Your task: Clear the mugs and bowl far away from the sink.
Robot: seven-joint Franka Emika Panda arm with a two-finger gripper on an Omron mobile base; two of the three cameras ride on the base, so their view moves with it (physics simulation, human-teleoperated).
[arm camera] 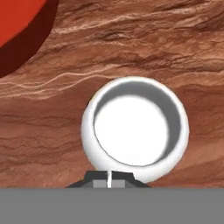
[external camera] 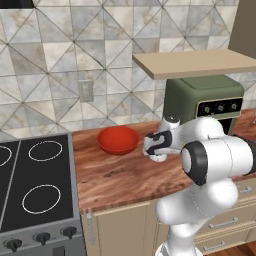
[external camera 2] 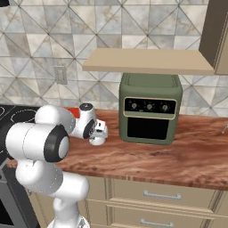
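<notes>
A squat glossy white mug [arm camera: 133,131] stands upright on the wooden counter [arm camera: 144,48], seen from straight above in the hand view. My gripper [arm camera: 108,179] is shut at the mug's near edge, with a thin white sliver between its fingertips. In the base views the hand [external camera: 161,142] points down onto the mug [external camera: 159,157], in front of the green oven's left corner; from the right side the mug [external camera 2: 98,139] shows below the gripper [external camera 2: 99,132]. The wide red bowl [external camera: 118,140] sits just left of the mug, and its rim [arm camera: 19,35] shows again from the hand. The sink is out of view.
A green countertop oven [external camera: 202,102] stands under a wooden shelf [external camera: 195,64], right behind the hand. A black stove [external camera: 35,185] borders the counter's left end. Drawers [external camera 2: 156,196] run below. The counter stretches bare to the right of the oven [external camera 2: 200,151].
</notes>
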